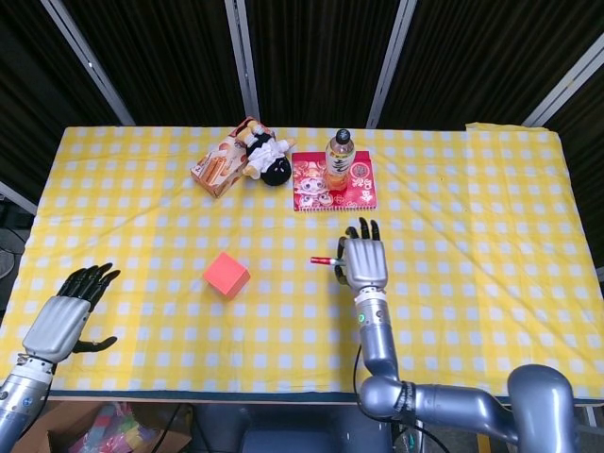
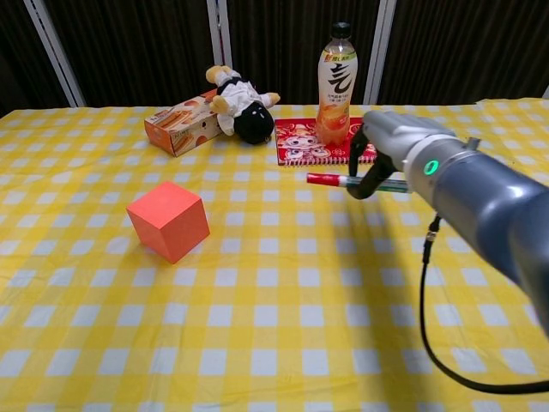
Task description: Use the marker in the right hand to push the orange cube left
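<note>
On the checked cloth (image 1: 453, 226), only the head view shows the spread left robot hand (image 1: 66, 316); the right robot hand (image 2: 390, 154) clasps the marker (image 2: 330, 179)
</note>
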`<state>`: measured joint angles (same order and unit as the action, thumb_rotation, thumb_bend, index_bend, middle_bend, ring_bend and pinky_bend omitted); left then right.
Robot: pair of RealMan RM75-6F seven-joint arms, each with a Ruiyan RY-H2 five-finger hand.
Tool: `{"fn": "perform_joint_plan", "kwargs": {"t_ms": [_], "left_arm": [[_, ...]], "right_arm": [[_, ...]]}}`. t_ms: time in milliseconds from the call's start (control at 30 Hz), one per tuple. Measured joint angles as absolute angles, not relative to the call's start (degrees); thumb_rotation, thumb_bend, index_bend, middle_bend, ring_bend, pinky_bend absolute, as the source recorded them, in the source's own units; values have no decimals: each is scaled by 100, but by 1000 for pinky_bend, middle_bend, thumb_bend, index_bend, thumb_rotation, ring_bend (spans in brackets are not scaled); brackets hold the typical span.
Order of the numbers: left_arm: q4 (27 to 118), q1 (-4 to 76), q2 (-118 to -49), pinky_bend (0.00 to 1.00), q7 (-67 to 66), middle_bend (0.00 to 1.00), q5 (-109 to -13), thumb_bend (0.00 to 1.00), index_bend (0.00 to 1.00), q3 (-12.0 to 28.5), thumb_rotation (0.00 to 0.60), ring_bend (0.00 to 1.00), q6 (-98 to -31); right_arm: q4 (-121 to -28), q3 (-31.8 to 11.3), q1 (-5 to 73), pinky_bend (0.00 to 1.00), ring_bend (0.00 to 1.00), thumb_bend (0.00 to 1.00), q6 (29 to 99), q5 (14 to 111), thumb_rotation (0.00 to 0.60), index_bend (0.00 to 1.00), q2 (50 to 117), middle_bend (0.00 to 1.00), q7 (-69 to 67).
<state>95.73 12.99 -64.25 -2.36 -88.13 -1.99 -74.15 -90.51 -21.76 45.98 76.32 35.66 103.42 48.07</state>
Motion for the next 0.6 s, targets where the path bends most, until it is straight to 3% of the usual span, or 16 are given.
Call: {"fn": "perform_joint_plan", "kwargs": {"t_ms": [267,600], "left_arm": [[9627,1278,-6519,19,-473,0,-8779,0,0,-183,600,0,-7453],[9627,1279,-6554,19,-551,0,-8665,0,0,-146,600,0,-7418]], "right_arm": [[-9537,-1615,3967,18,2,497,7203,3933,600,595,9267,263,4145],[-9151,-1364,3826,17,1,496,6706,3988,600,595,9024,262,3818]]}}
